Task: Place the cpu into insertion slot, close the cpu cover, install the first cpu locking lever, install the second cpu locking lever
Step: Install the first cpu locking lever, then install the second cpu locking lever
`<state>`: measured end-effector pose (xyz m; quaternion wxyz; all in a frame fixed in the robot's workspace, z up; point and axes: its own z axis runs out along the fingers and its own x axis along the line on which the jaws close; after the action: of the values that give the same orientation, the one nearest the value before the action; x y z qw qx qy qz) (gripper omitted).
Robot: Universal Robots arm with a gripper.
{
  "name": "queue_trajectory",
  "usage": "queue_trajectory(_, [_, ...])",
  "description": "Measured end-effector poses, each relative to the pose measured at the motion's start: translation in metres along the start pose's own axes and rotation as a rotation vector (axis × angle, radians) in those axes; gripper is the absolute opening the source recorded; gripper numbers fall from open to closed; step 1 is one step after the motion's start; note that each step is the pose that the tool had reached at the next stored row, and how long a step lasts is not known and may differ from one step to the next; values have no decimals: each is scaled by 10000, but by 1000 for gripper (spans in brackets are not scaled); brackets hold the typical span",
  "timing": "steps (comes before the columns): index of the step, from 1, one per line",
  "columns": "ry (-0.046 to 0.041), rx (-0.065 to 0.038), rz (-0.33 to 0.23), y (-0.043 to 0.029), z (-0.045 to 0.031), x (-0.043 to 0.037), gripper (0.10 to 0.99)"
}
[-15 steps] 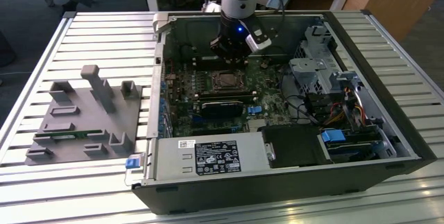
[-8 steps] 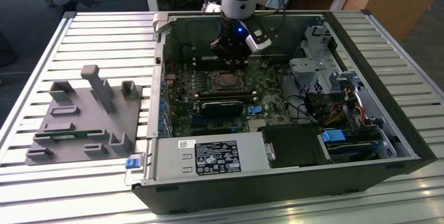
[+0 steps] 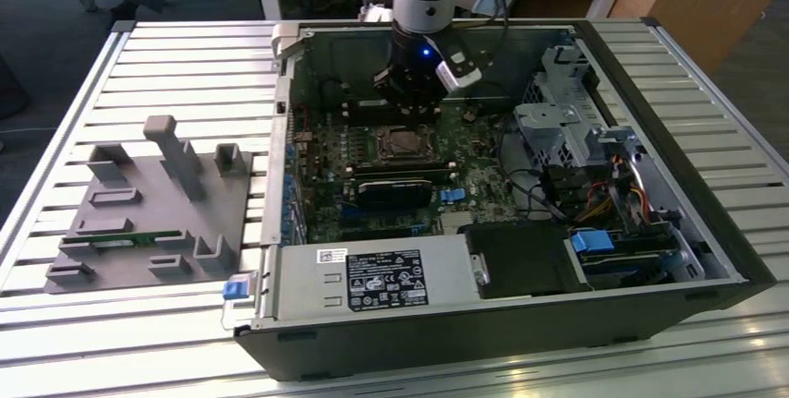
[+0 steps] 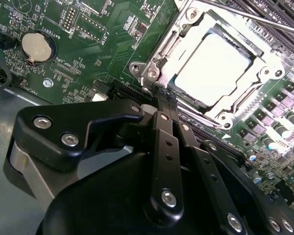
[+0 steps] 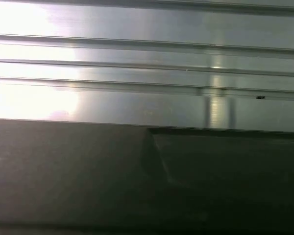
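Cover point(image 4: 264, 73) down over cpu point(image 4: 213, 66); fingers point(image 4: 162, 100) together beside it.

1. In the exterior view, even daylight-like light falls on the ribbed bench point(image 3: 148, 56); its slats shine pale, while the inside of the computer case point(image 3: 518, 324) stays dim and shadowed.
2. In the second wrist view, strong glare burns the cpu point(image 4: 216, 66) to near white; the black pincer point(image 4: 162, 100) close to the lens is soft and dark.
3. In the first wrist view, metal ribs gleam with a blown-out patch, and the dark half is blurred.
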<state>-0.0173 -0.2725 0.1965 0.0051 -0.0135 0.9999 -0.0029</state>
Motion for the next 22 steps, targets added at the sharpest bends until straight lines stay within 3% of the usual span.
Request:
queue_trajectory(3, [-10, -16, 2, 5, -32, -3, 106])
queue_trajectory(8, [-4, -8, 2, 3, -146, -3, 106])
queue_trajectory(22, [-3, -5, 3, -56, -148, -3, 106])
